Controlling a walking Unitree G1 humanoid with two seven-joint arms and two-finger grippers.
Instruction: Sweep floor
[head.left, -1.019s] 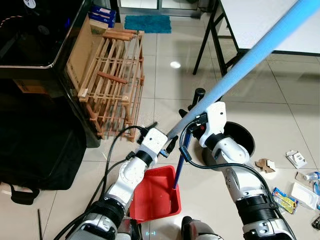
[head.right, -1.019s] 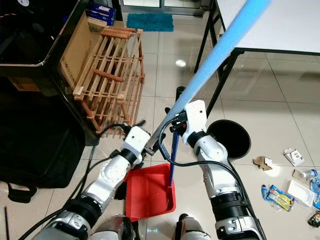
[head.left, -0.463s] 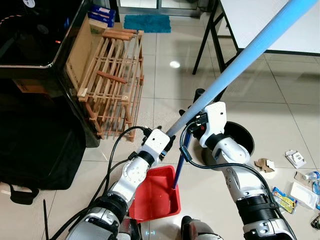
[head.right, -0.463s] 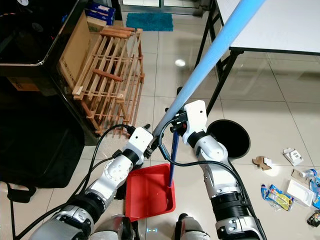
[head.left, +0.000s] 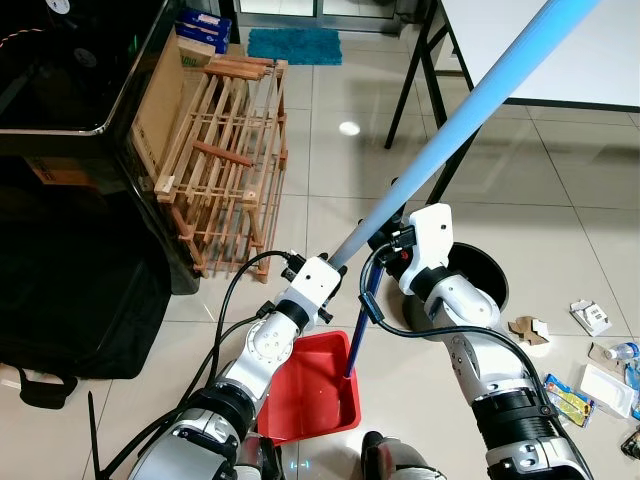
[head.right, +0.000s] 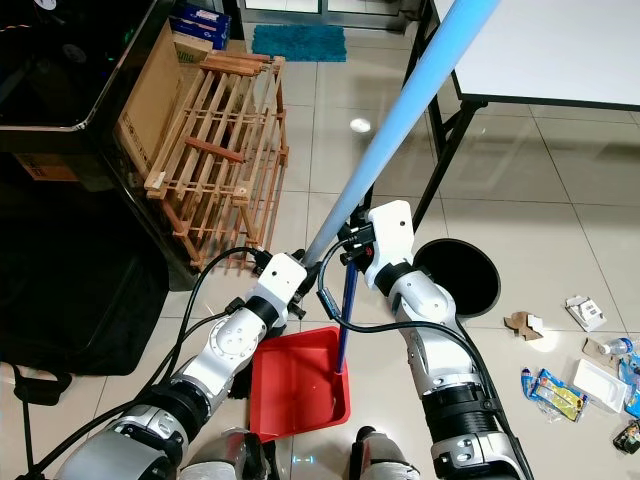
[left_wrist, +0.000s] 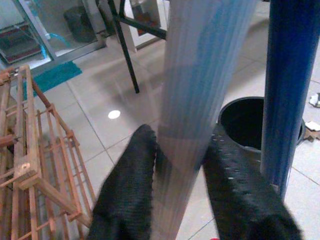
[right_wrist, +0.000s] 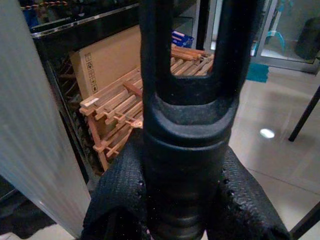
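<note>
light blue broom handle (head.left: 480, 105), red dustpan (head.left: 315, 395)

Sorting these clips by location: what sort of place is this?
Probably a tiled utility or work room in a home: a wooden rack beside a cardboard box, a white table on black legs, and litter on the floor.

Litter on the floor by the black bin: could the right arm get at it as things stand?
Probably not. The right gripper is shut on the dustpan handle, and the litter lies apart, beyond the black bin.
</note>
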